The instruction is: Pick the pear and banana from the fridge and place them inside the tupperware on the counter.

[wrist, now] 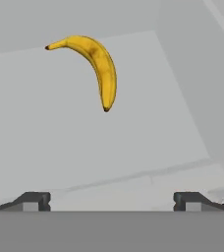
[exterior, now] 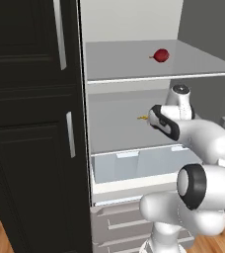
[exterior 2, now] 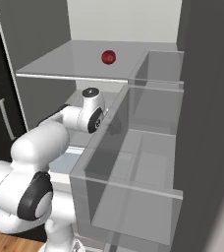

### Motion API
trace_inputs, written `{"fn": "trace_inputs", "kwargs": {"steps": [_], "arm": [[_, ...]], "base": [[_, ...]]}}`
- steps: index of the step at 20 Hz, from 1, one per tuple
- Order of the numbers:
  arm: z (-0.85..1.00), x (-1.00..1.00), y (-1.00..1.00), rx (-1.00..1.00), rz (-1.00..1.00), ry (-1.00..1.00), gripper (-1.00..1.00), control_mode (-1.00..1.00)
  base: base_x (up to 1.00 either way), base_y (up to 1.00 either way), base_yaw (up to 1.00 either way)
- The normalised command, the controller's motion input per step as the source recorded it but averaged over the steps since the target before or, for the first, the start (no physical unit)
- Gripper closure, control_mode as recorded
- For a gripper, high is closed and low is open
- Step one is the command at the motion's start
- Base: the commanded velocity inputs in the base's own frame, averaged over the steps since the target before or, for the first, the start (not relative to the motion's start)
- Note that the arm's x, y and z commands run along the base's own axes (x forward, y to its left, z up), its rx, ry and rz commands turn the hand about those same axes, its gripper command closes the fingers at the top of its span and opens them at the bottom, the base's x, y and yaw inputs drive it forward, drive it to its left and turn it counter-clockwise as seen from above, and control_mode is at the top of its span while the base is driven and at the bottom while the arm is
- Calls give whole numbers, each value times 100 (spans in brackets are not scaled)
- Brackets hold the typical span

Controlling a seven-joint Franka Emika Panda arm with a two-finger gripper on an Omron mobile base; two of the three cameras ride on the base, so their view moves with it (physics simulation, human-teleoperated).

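Observation:
The fridge [exterior: 129,20] stands open, pale inside. On its upper glass shelf [exterior: 193,64] lies the dark red pear [exterior: 161,55], also seen as the pear [exterior 2: 108,57] from the right side. One shelf lower lies the yellow banana [wrist: 97,64], curved, with dark tips; its tip shows as the banana [exterior: 142,117] just left of my hand. My gripper [wrist: 112,201] reaches into this middle shelf, open, fingertips wide apart with nothing between them, a short way from the banana. The tupperware and the counter are out of view.
Tall black cabinets [exterior: 25,123] with silver handles [exterior: 70,133] flank the fridge on the left. Below the banana's shelf sits a translucent drawer [exterior: 134,168], then grey lower drawers [exterior: 119,222]. Clear door bins [exterior 2: 133,162] stand close on the arm's right.

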Motion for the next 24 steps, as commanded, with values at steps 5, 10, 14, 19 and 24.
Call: {"fn": "trace_inputs", "kwargs": {"steps": [5, 10, 14, 19, 24], "arm": [[-22, 27, 0, 0, 0, 0, -100, -100], [-18, 29, 0, 0, 0, 0, -100, -100], [-13, 24, -2, 0, 0, 0, -100, -100], [-9, 21, -3, 0, 0, 0, -100, -100], [-8, 21, -4, 0, 0, 0, -100, -100]], "base": [[0, 0, 0], [0, 0, 0], [0, 0, 0], [0, 0, 0], [0, 0, 0]]}}
